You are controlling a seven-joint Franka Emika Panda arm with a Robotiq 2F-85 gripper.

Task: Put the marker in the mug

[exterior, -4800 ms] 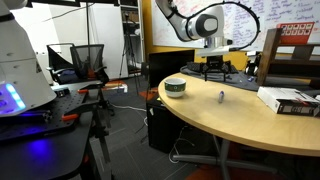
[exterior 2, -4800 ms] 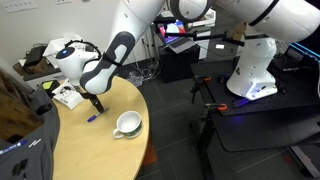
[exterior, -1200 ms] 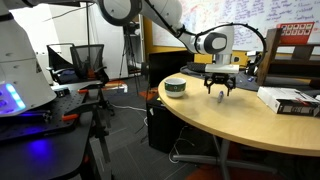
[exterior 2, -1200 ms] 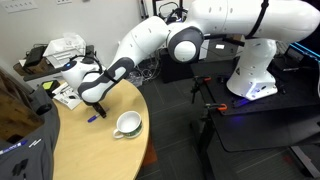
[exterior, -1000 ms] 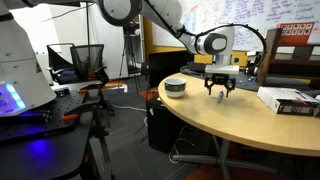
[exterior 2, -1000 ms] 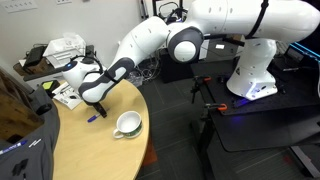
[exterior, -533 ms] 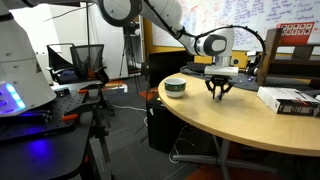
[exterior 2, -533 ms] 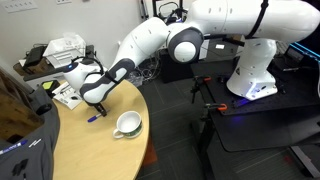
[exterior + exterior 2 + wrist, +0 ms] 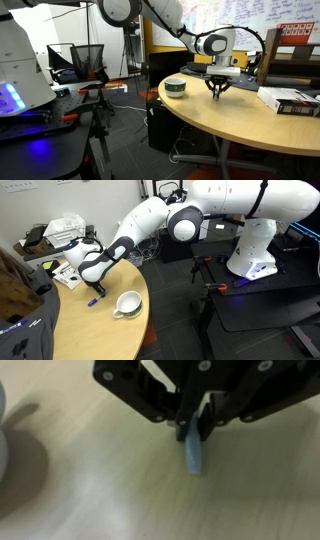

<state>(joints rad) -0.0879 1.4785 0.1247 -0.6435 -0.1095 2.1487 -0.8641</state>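
Table: round top of smooth pale wood.
Box: flat, white, at an edge of the top; its print is too small to read.
Mug: short, round and glossy, with a dark green band, near the curved edge.
Gripper: black, fingers pressed together on the marker.
Marker: slim, with a pale blue end, on the wood, away from the edges and apart from the mug.

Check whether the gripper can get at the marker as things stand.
Yes, probably. In the wrist view the gripper is down at the table with the marker between its fingers, nothing in between. The mug stands apart, clear of the way.
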